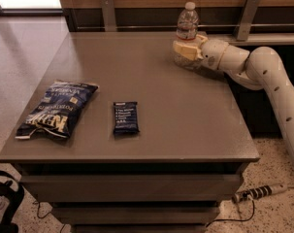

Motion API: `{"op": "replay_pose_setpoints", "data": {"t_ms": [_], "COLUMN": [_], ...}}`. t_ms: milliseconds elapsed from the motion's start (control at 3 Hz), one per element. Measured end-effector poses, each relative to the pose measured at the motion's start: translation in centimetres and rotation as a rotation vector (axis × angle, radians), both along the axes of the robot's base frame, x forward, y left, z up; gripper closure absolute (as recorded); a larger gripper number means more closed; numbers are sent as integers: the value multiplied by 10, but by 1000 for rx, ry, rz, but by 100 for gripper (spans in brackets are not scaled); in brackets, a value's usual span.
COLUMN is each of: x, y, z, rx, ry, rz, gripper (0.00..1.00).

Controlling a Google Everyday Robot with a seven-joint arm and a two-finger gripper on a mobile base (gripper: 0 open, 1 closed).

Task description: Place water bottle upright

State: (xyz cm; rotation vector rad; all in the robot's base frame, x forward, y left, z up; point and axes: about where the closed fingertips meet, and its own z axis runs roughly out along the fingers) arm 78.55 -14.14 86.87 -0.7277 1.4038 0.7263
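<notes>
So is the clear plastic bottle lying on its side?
No, the clear plastic bottle stands upright at the back, with the tool around its lower body.

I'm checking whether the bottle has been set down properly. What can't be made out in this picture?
All in the camera view.
Water bottle base: hidden behind the gripper at the table's far right corner, so contact with the table is unclear.
Snack bar and chip bag print: too small to read.
Arm: cut off by the right edge.
</notes>
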Motion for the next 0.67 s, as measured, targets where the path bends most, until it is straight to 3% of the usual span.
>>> {"op": "replay_pose_setpoints", "data": {"t_ms": [667], "x": [0], "y": [0], "z": [3], "rx": [0], "ry": [0], "rz": [0], "gripper": [59]}}
